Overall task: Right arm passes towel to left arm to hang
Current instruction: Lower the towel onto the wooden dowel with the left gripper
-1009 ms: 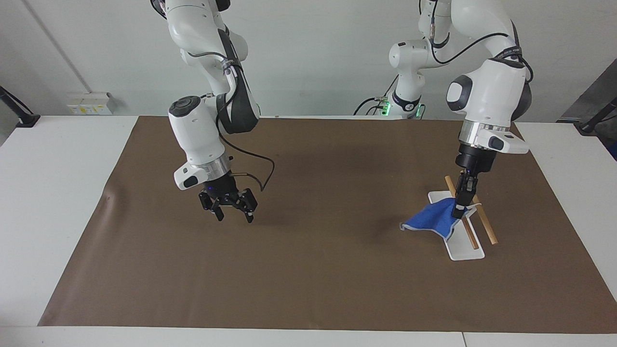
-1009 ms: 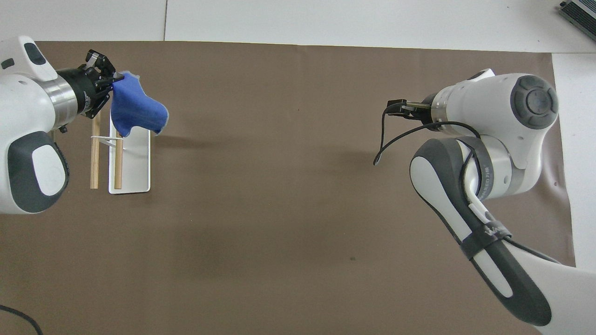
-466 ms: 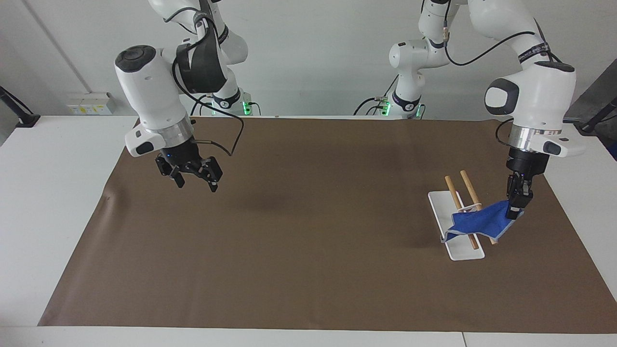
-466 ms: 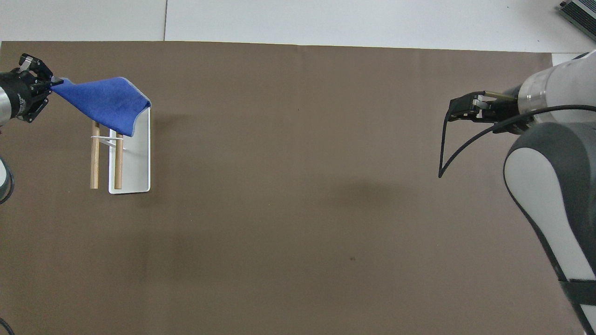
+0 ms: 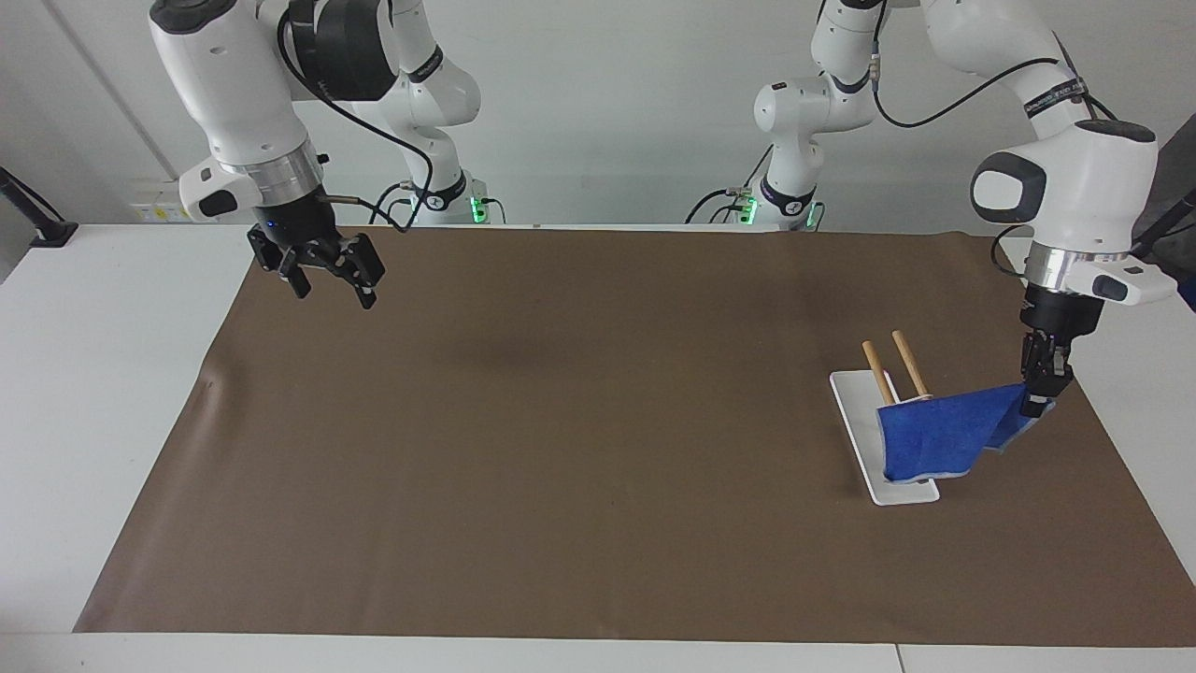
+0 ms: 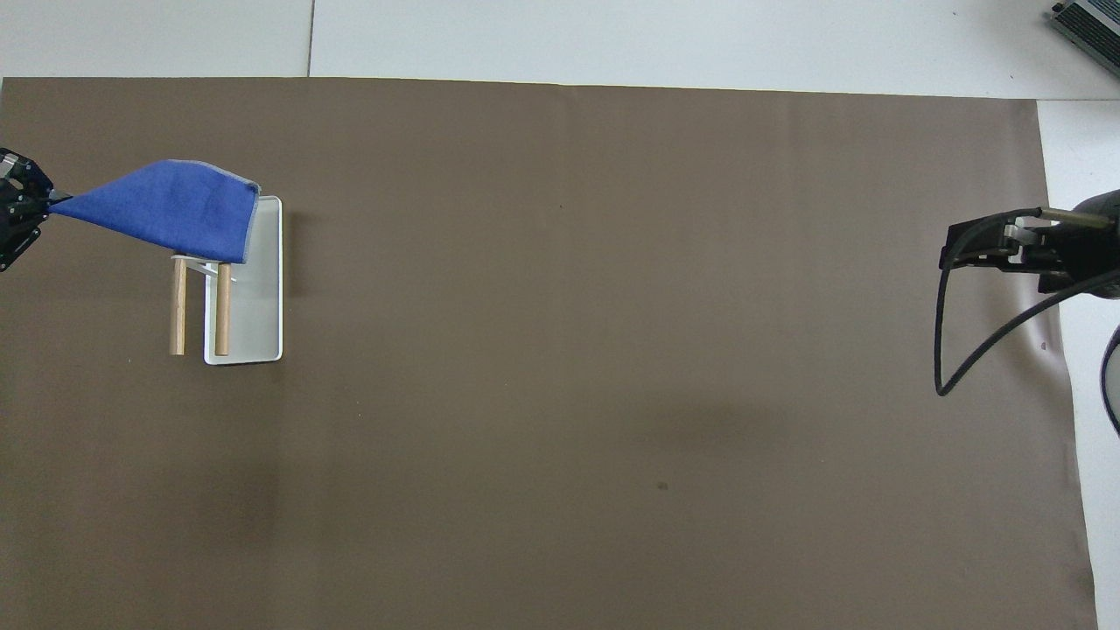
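Both robot arms are white with round grey caps and shiny silver wrist rings. The right arm (image 5: 252, 84) has a looping black cable. The left arm (image 5: 1065, 178) carries a black band.

A large brown paper mat (image 5: 561, 449) covers the white tabletop (image 5: 103, 374); a wall socket strip (image 5: 168, 199) sits nearby.

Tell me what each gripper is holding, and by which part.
The left gripper pinches the blue towel by one corner, draping it over the rack. The right gripper is open, holding nothing.
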`<act>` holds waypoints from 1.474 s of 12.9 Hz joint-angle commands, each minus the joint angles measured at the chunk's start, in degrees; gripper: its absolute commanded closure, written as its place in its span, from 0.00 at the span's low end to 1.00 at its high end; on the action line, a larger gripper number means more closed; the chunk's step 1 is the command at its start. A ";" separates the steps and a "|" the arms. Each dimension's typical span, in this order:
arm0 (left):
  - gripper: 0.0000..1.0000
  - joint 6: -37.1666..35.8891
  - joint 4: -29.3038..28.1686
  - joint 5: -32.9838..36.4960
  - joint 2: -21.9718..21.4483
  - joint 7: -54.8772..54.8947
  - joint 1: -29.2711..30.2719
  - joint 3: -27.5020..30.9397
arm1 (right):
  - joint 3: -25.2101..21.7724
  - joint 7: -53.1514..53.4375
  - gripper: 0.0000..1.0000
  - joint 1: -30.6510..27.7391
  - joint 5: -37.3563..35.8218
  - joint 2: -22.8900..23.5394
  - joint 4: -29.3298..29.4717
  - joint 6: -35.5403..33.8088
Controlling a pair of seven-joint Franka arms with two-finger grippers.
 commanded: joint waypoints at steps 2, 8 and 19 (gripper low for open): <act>1.00 -0.17 -8.03 -0.22 -5.17 1.44 0.25 -0.38 | 0.29 -1.19 0.00 -0.67 -0.70 -0.46 -0.23 -1.40; 1.00 -0.08 -8.83 -0.22 -5.17 -0.05 -0.63 -1.96 | 0.20 -8.23 0.00 -0.85 -0.61 -0.82 -1.29 -1.05; 1.00 0.36 -12.79 -0.22 -4.03 9.86 0.24 -3.28 | 0.20 -9.01 0.00 -1.64 -1.31 0.68 4.15 -8.41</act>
